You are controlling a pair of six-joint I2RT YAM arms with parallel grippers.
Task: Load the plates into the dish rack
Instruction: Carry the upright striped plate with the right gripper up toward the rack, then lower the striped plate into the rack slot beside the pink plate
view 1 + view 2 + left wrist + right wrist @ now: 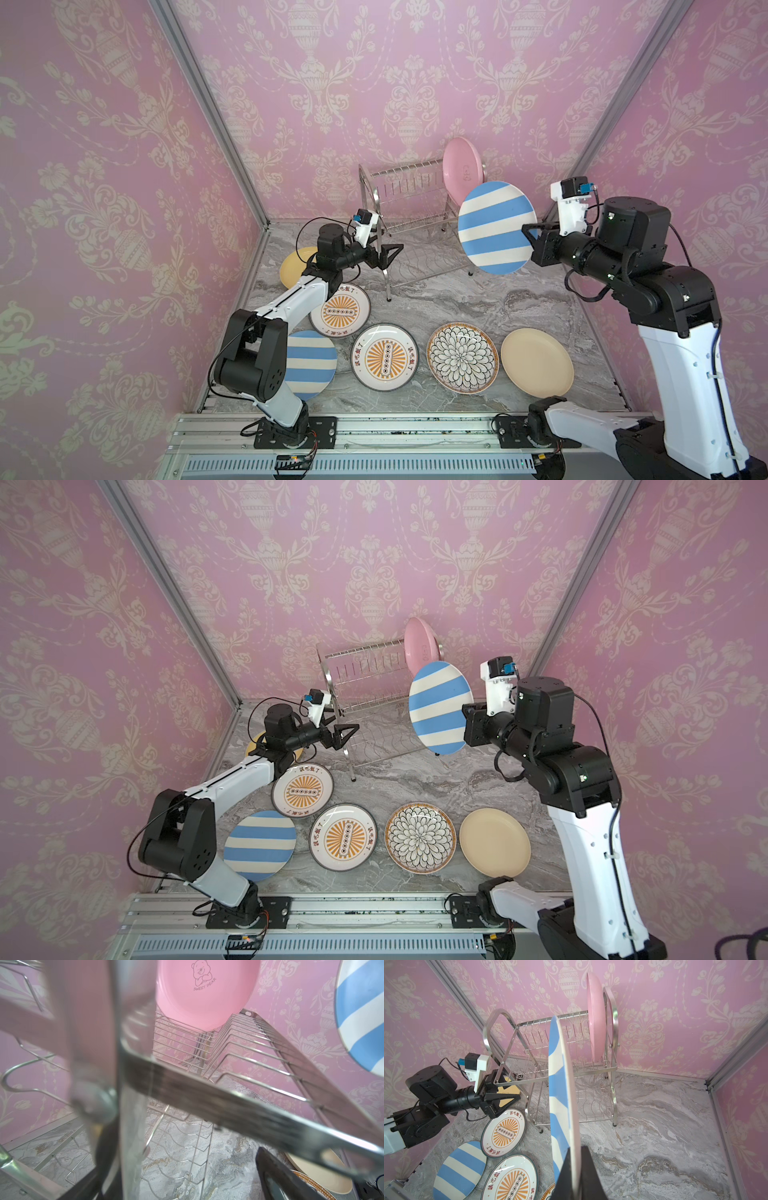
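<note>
R gripper [530, 235] is clamped on the rim of a blue-white striped plate [494, 226], held on edge in the air at ~4 o'clock of the dish rack [409, 195]. The rack's top tier has the pink plate [461, 168] upright at its 3 o'clock end. L gripper [385, 257] fingers are spread astride the rack's 9 o'clock end tube, contact unclear; yellow plate [293, 266] & 2nd striped plate [313, 365] lie half hidden behind L arm [286, 299].
</note>
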